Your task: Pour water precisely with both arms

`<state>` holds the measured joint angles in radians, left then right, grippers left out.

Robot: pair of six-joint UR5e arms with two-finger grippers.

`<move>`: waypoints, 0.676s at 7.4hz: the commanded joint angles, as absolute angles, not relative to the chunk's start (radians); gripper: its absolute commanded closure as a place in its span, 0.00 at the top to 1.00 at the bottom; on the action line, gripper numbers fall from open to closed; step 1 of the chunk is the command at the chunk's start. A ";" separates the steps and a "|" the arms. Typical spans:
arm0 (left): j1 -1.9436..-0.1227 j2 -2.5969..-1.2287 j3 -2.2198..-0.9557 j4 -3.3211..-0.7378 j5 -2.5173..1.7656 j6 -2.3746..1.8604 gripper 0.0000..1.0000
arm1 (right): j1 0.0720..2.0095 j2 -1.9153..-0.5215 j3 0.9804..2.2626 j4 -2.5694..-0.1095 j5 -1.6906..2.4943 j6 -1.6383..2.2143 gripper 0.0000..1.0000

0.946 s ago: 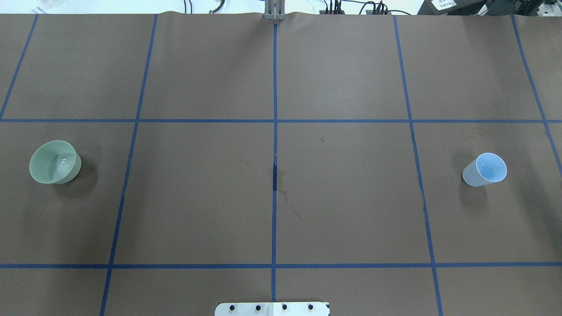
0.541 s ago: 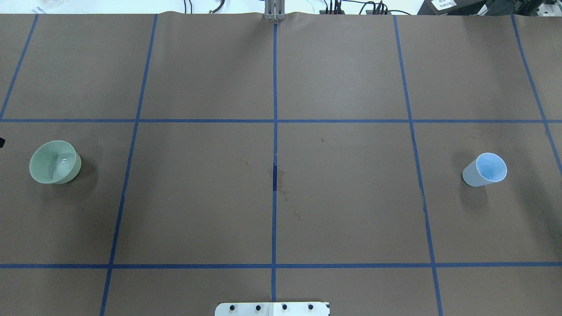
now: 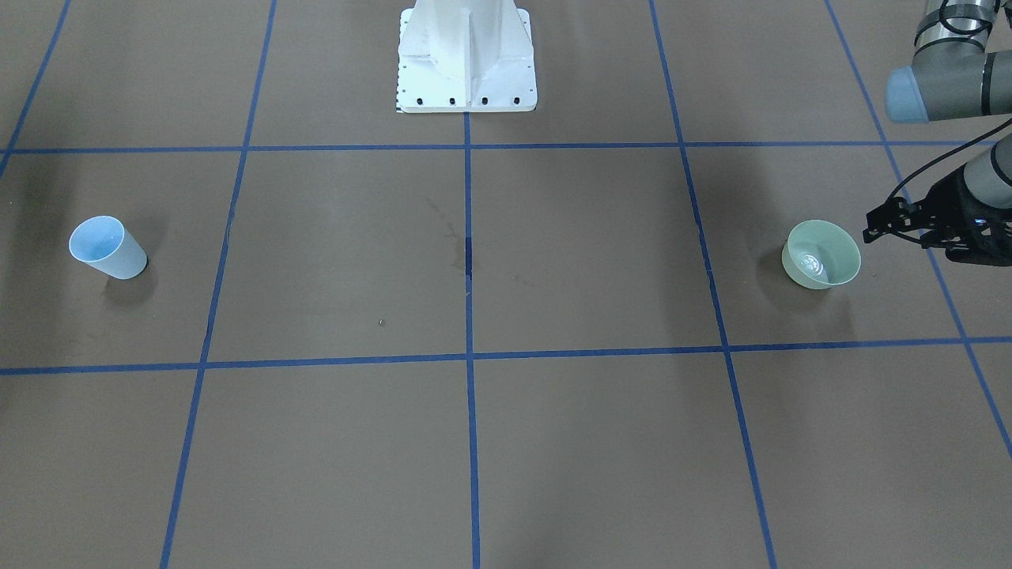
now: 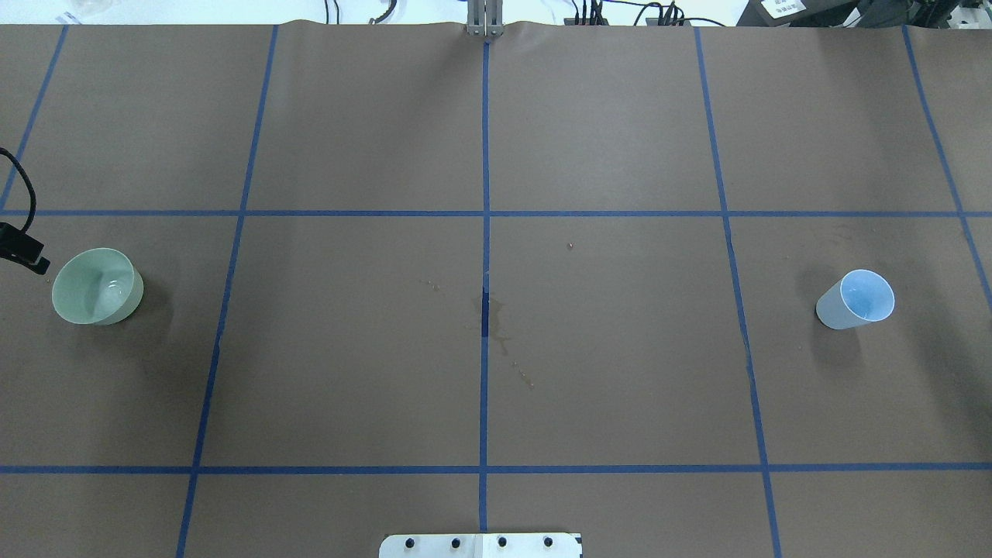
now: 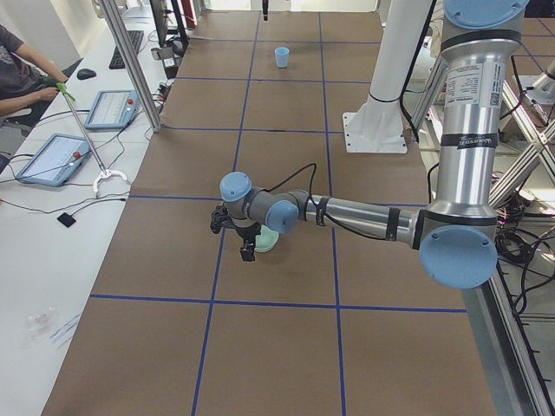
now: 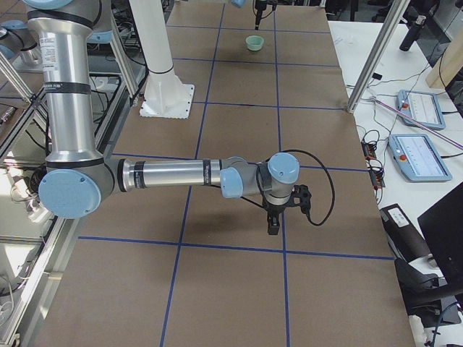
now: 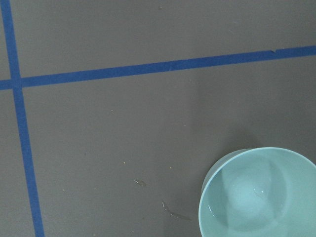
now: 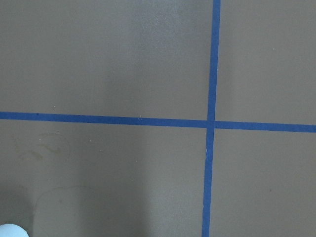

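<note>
A pale green bowl (image 4: 97, 286) stands at the table's left, with a faint glint of light (image 3: 814, 262) in its bottom, which also shows in the left wrist view (image 7: 256, 190). My left gripper (image 3: 877, 221) hovers just outside the bowl's outer rim; its fingers look apart and hold nothing. Only its tip (image 4: 31, 256) reaches into the overhead view. A light blue cup (image 4: 855, 299) stands upright at the far right. My right gripper (image 6: 273, 225) hangs over the table near the cup; it is open. A sliver of the cup (image 8: 10, 231) shows in the right wrist view.
The white pedestal (image 3: 466, 55) stands mid-table on the robot's side. Dried water stains (image 4: 504, 341) mark the brown cover near the centre. Blue tape lines grid the surface. A person's arm (image 5: 22, 74) and tablets (image 5: 54, 158) are at a side desk.
My left gripper has come in from the overhead view's left edge, up to the green bowl. The bowl and the cup have not moved.
</note>
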<state>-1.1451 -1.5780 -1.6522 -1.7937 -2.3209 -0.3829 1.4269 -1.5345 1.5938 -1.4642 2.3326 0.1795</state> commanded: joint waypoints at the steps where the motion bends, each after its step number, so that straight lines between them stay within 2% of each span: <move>1: -1.134 -1.582 -1.644 -1.798 -2.321 -0.383 0.99 | 1.424 -1.535 1.591 -1.450 2.335 0.181 1.00; 5: -1.126 -1.609 -1.606 -1.796 -2.329 -0.385 0.93 | 1.424 -1.539 1.591 -1.450 2.355 0.181 1.00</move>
